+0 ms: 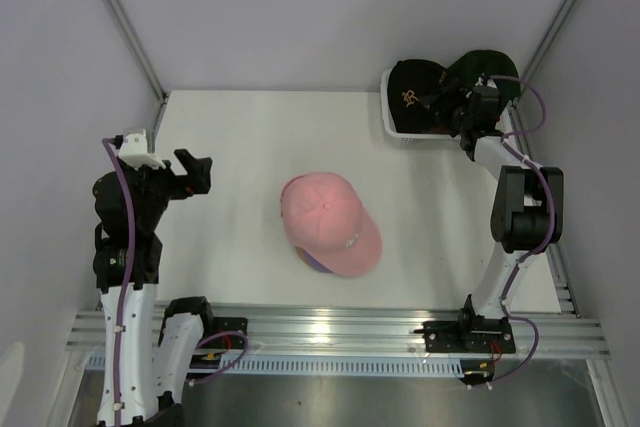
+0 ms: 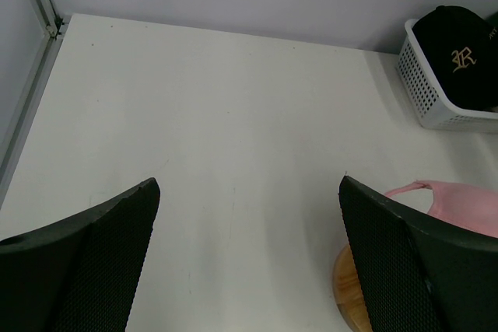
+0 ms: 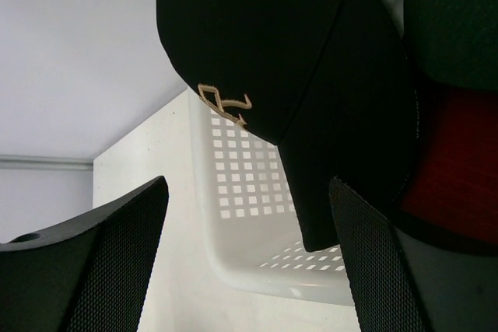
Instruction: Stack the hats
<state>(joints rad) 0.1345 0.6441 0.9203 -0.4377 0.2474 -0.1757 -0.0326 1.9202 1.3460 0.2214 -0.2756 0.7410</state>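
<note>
Fingers (image 2: 101,254) on our left gripper (image 2: 249,183) are spread wide and hold nothing, far left of the basket (image 2: 436,103). The pink hat (image 1: 330,222) sits left of the basket, topping the stack. Our right gripper (image 3: 247,184) is spread at the basket, and the black hat (image 3: 296,36) has its brim between the fingers. We think it is ready to pinch.

The mesh basket (image 1: 392,127) sits in the desk's (image 1: 230,147) far right corner, caps (image 1: 415,92) piled in it. Left of the basket and nearer, a wooden stand (image 2: 350,297) carries stacked caps (image 1: 325,217).

pink cap (image 1: 330,222) matt cloth, black cap (image 3: 272,44) cloth w/ gold embroidery, basket (image 3: 249,215) white perforated plastic, stand (image 2: 350,291) wood, table (image 2: 218,114) matt
</note>
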